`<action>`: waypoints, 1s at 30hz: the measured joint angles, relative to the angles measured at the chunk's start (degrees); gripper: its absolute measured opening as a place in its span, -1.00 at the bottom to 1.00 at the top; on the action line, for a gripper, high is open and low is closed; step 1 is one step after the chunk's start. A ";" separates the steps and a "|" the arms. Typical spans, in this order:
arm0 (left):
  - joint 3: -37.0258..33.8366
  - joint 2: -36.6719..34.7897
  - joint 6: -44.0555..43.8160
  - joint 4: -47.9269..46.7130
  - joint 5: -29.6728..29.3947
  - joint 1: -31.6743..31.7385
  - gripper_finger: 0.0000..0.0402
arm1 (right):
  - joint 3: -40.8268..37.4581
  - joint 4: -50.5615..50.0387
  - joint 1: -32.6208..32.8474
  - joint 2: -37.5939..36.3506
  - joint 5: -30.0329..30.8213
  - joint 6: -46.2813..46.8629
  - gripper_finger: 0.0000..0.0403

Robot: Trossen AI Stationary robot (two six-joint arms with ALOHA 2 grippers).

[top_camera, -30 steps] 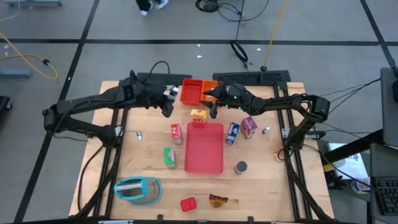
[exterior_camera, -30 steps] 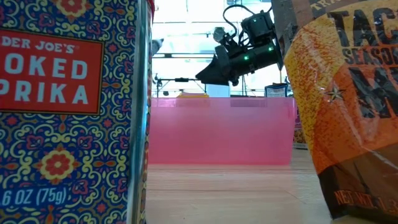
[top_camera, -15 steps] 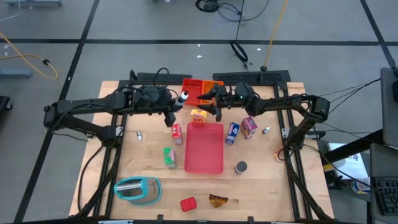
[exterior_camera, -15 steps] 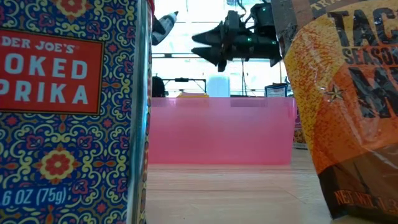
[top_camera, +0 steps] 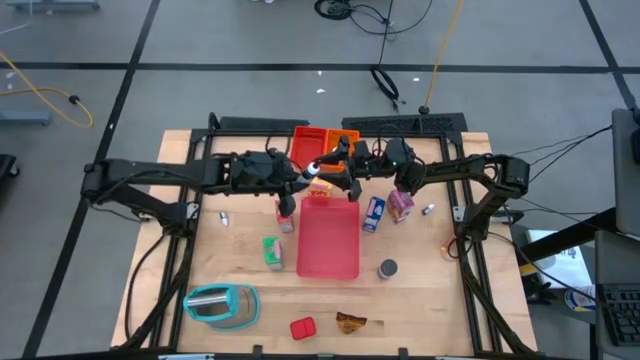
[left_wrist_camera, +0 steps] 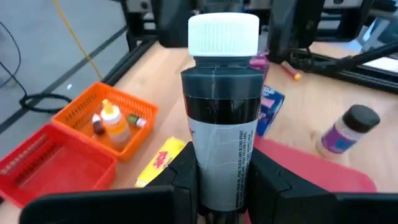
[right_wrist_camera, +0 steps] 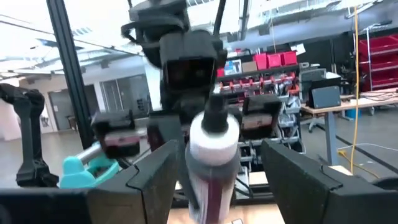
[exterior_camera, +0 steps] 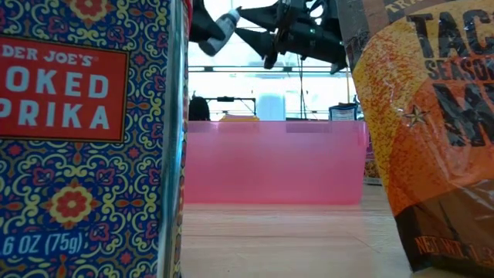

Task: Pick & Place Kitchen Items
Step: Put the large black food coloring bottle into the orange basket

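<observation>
Step in hand appeared to be a handover in mid-air, above the far edge of the pink tray [top_camera: 328, 240]. The left gripper [top_camera: 301, 178] held a dark bottle [left_wrist_camera: 222, 124] with a white cap [left_wrist_camera: 223, 34], fingers [left_wrist_camera: 184, 168] clamped on its lower body, cap pointing toward the right arm. The right gripper [top_camera: 336, 168] faced it with fingers [right_wrist_camera: 146, 174] spread wide, one on each side of the bottle's capped end; contact could not be confirmed. Judged next move: right fingers close on the upper body, then the left lets go. The orange bin [left_wrist_camera: 106, 115] and red bin [left_wrist_camera: 53, 167] sat just beyond, at the far side.
</observation>
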 joint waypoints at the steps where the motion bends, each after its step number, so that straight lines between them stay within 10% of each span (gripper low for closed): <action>1: 0.03 0.72 0.04 1.17 -0.03 -0.26 -0.62 | 0.00 -0.05 0.00 0.00 -0.01 0.08 0.10; 30: 0.04 5.51 2.89 7.05 -0.58 -1.06 -0.39 | -0.02 -1.45 1.62 0.00 -0.07 -2.14 -0.34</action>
